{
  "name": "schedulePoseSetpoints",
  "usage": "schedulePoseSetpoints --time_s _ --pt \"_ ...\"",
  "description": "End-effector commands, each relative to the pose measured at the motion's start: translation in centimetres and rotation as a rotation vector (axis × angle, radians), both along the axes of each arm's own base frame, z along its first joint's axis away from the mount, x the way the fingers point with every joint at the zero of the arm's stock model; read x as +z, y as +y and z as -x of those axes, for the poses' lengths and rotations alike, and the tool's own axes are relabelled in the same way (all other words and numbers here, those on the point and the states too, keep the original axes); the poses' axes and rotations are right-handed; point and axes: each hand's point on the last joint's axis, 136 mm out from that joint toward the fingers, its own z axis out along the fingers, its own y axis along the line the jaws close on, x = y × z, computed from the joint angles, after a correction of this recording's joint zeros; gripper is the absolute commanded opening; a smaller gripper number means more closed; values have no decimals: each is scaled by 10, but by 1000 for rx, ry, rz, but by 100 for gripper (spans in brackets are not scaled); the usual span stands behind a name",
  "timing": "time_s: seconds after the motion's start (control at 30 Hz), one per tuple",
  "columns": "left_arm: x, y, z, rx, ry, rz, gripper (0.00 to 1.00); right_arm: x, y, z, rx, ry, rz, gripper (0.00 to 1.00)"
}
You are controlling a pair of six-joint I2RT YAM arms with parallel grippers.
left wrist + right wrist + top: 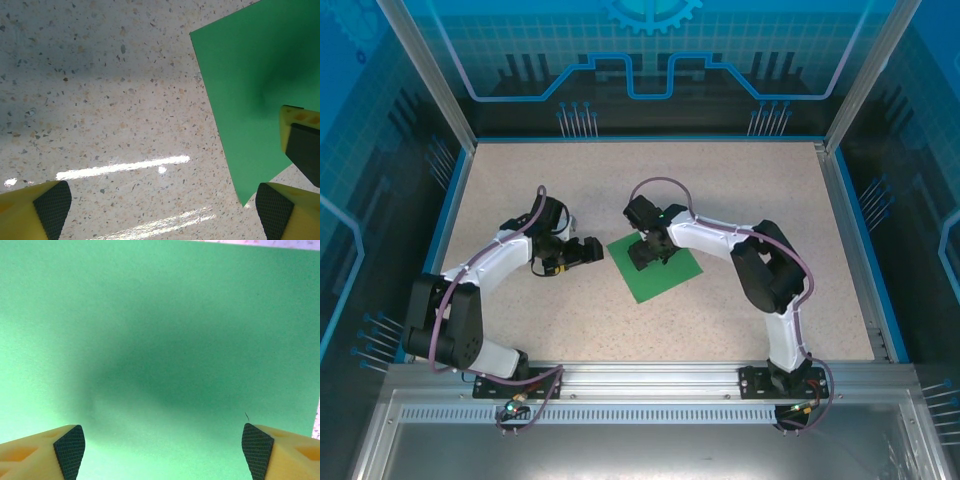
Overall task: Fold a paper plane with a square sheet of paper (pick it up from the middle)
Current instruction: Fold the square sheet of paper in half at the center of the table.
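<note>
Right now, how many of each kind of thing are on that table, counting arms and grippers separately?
Green square sheet of paper: 1
Robot arms: 2 (left arm, right arm)
Grippers: 2 (left gripper, right gripper), both open
Total: 5

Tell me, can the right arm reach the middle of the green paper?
Likely yes: the right gripper hangs open just above the green sheet, and nothing lies on the paper beneath it.
</note>
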Motion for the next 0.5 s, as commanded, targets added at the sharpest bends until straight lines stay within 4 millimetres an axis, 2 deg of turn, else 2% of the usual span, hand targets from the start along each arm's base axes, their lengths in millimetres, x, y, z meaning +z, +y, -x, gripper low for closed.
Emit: schedulePoseSetpoints --time_s 0.0,0.3,0.47 --pt "-1 -1 1 -12 13 25 99 7 7 0 -55 -10 -41 88" --pt "-2 -2 0 -11 24 31 99 -21 9 3 -127 47 -57 89" --pt "-4 -3 1 -12 29 32 99 -33 -1 5 -138 61 -3 89"
